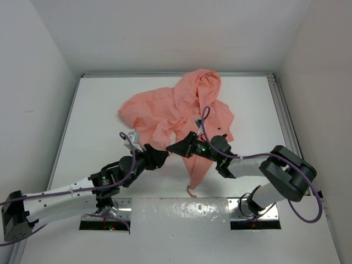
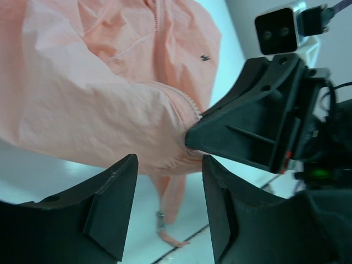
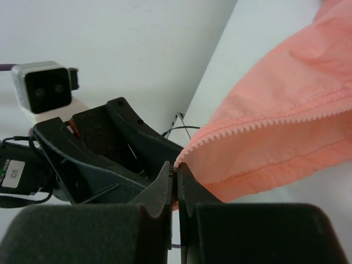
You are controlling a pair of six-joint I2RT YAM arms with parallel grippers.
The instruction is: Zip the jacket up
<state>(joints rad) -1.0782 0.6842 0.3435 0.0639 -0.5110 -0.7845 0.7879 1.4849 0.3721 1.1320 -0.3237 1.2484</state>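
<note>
Salmon-pink thin hooded fabric jacket (image 1: 181, 107) crumpled mid-table, front unzipped. Right gripper (image 3: 176, 171) pinched tight on toothed zipper edge (image 3: 264, 124). Left gripper (image 2: 168, 165) spread, empty, just beside. Step looks like gathering zipper ends. Next, left likely needs the other edge.

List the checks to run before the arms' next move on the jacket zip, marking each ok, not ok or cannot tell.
1. Right gripper shut on the jacket edge at the zip teeth: ok.
2. Left gripper open: ok.
3. Left gripper facing the held edge, close to it: ok.
4. Slider in view, hanging below the held edge: ok.
5. Both rows of teeth seated in the slider: cannot tell.
6. Zip closed: not ok, teeth bare at the grip.
</note>
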